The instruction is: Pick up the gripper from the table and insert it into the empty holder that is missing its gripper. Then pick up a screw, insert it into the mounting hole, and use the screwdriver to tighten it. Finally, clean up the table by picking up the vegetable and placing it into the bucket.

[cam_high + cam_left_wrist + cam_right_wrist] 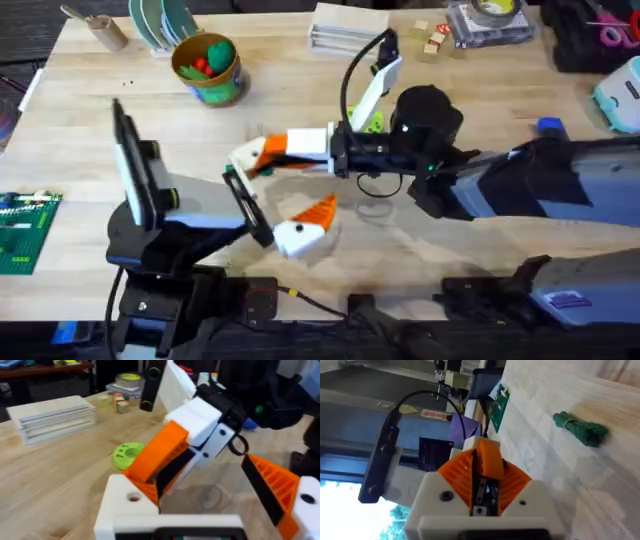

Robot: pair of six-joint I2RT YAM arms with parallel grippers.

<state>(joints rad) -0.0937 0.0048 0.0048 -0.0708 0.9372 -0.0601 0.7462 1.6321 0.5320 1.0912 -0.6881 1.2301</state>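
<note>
Overhead: light wooden table [80, 110]. The bucket [208, 68] stands at 11 o'clock, red and green toys inside. The right gripper [250, 160], at centre, has its jaws shut on an orange gripper [262, 158]. The left gripper [305, 225] at 6 o'clock is parted, empty.

Left wrist: a green disc [129, 455] lies beyond the orange gripper; stacked white boards [50, 417] sit behind.

Right wrist: the vegetable [580, 428] lies apart on bare wood.

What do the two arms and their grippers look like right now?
Both arms are black-bodied with grey-blue link covers. The left gripper and right gripper have white angular finger bases carrying orange ribbed pads. A thin black cable loops beside the right wrist.
</note>
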